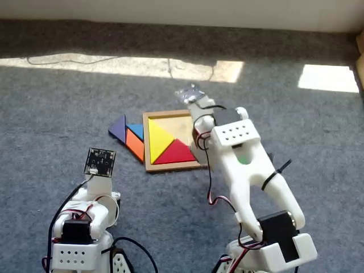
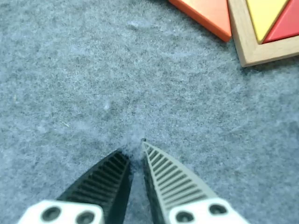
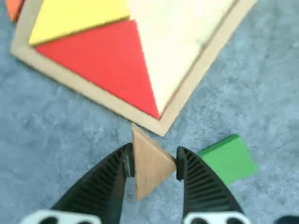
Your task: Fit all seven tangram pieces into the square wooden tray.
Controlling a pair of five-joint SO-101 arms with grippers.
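The right end effector [image 3: 152, 156] is clamped on a plain wooden triangle [image 3: 148, 170], one finger on each side, just beside a corner of the square wooden tray [image 1: 173, 166]. A green piece [image 3: 227, 158] lies near it on the grey counter [image 2: 70, 70]. A yellow triangle [image 3: 74, 16] and a red triangle [image 3: 103, 60] sit in the tray. The left end effector [image 2: 135, 149] hangs over bare counter, fingers nearly together, holding nothing.

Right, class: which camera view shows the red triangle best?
The right wrist view: the red triangle lies whole and close in the tray. The high view shows it small, beside the right arm; the left wrist view catches one corner.
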